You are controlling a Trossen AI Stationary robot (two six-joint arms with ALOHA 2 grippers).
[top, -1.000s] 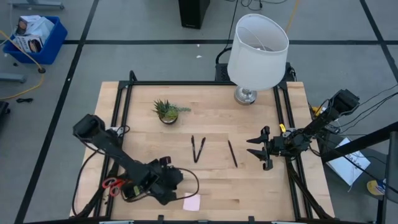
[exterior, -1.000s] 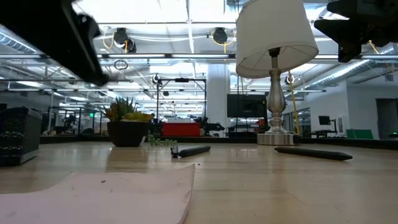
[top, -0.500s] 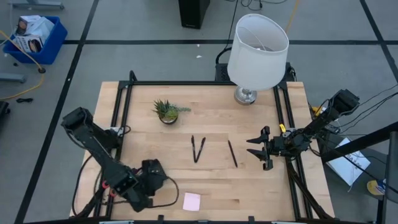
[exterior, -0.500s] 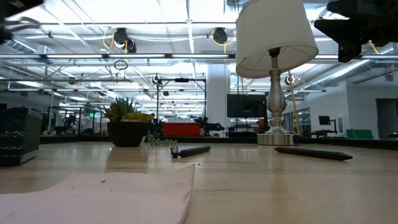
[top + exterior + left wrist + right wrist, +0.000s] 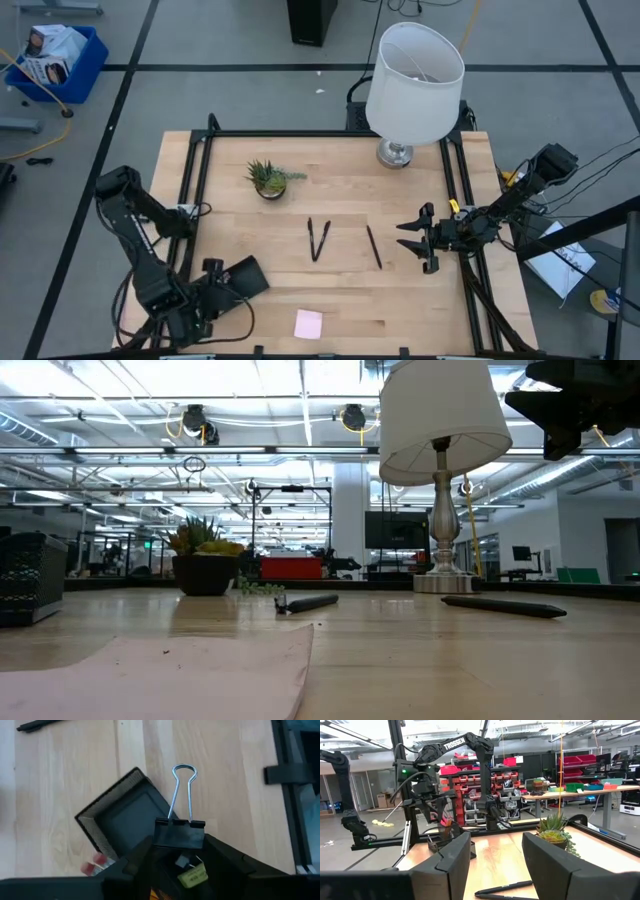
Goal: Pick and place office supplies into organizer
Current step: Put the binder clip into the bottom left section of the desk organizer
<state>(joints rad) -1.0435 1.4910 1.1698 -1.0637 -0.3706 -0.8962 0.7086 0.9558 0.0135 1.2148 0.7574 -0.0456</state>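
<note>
Two grippers are in play, and only the left gripper (image 5: 179, 851) carries anything: its fingers are clamped on the black body of a binder clip (image 5: 180, 831), whose wire loops stick out ahead of the fingertips. In the left wrist view the clip hangs above the organizer (image 5: 127, 815), a black mesh-walled tray, with red-handled scissors (image 5: 95, 864) showing just beside the organizer's wall. From overhead the left gripper (image 5: 228, 285) is at the near left corner of the table (image 5: 400, 300), and the organizer itself is only partly hidden under the arm there.

The right gripper (image 5: 419, 239) hovers at the table's right side, its fingers spread apart with nothing between them; the right wrist view shows the gap between its fingers (image 5: 451, 856) clear.

The overhead view alone gives the layout: three black pens (image 5: 318, 240) lie at the middle of the table, between the organizer and the right gripper; the pink sticky-note pad (image 5: 308, 323) lies near the front edge, right of the organizer. The potted plant (image 5: 268, 178) stands beyond the organizer, the lamp (image 5: 413, 82) at the far right. The low view shows the pad (image 5: 190, 670) up close and the organizer's wall (image 5: 30, 575) at its left.
</note>
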